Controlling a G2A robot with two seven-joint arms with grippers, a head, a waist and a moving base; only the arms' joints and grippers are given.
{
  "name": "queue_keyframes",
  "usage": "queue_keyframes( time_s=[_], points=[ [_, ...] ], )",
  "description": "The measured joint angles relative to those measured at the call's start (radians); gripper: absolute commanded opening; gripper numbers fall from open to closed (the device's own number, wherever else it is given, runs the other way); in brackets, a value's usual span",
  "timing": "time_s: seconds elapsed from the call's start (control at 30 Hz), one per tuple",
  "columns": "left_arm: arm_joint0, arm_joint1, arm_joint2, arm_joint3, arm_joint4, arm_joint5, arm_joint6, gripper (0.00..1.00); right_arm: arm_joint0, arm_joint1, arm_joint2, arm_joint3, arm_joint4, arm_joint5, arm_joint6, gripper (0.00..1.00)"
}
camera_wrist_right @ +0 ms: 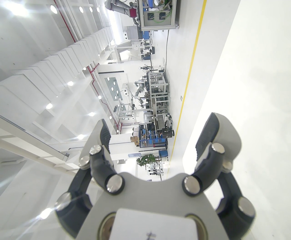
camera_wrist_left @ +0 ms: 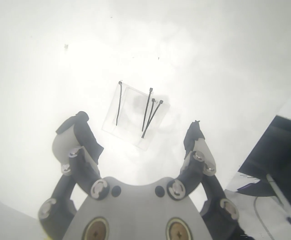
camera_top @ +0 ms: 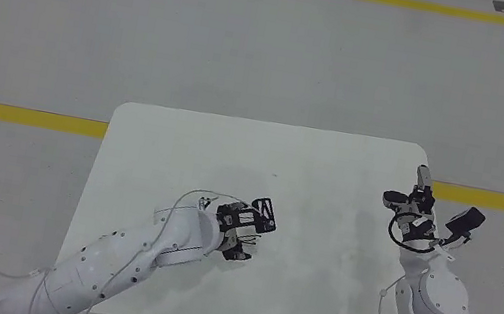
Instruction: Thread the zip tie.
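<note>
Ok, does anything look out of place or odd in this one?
Nothing damaged or spilled. On the clear tray, one zip tie lies apart while three others bunch together, tails overlapping. The open right gripper faces the room, away from them.

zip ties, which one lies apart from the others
The lone zip tie along one edge of the clear tray; the other three cluster together, tails converging.
</note>
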Motion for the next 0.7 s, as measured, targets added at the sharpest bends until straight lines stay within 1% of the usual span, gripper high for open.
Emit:
queue_keyframes(
  time_s=[0.07,0.13,0.4,0.43,0.5,0.53,0.6,0.7],
  points=[
    [-0.021,0.014,0.038,-0.018,0.014,0.008,0.001,1.0,0.0,0.0,0.0,0.0,0.0,0.0,0.0,1.0],
    [-0.037,0.022,0.062,-0.022,0.02,0.012,-0.002,1.0,0.0,0.0,0.0,0.0,0.0,0.0,0.0,1.0],
    [-0.035,0.022,0.061,-0.022,0.019,0.012,-0.001,1.0,0.0,0.0,0.0,0.0,0.0,0.0,0.0,1.0],
    [-0.032,0.022,0.064,-0.023,0.012,0.012,0.006,1.0,0.0,0.0,0.0,0.0,0.0,0.0,0.0,1.0],
    [-0.033,0.027,0.072,-0.017,-0.006,0.012,0.039,1.0,0.0,0.0,0.0,0.0,0.0,0.0,0.0,1.0],
    [-0.039,0.032,0.079,-0.014,-0.006,0.012,0.046,1.0,0.0,0.0,0.0,0.0,0.0,0.0,0.0,1.0],
    [-0.049,0.039,0.081,-0.01,0.003,0.012,0.027,1.0,0.0,0.0,0.0,0.0,0.0,0.0,0.0,1.0],
    [-0.051,0.04,0.081,-0.01,0.009,0.012,0.017,1.0,0.0,0.0,0.0,0.0,0.0,0.0,0.0,1.0]
  ],
)
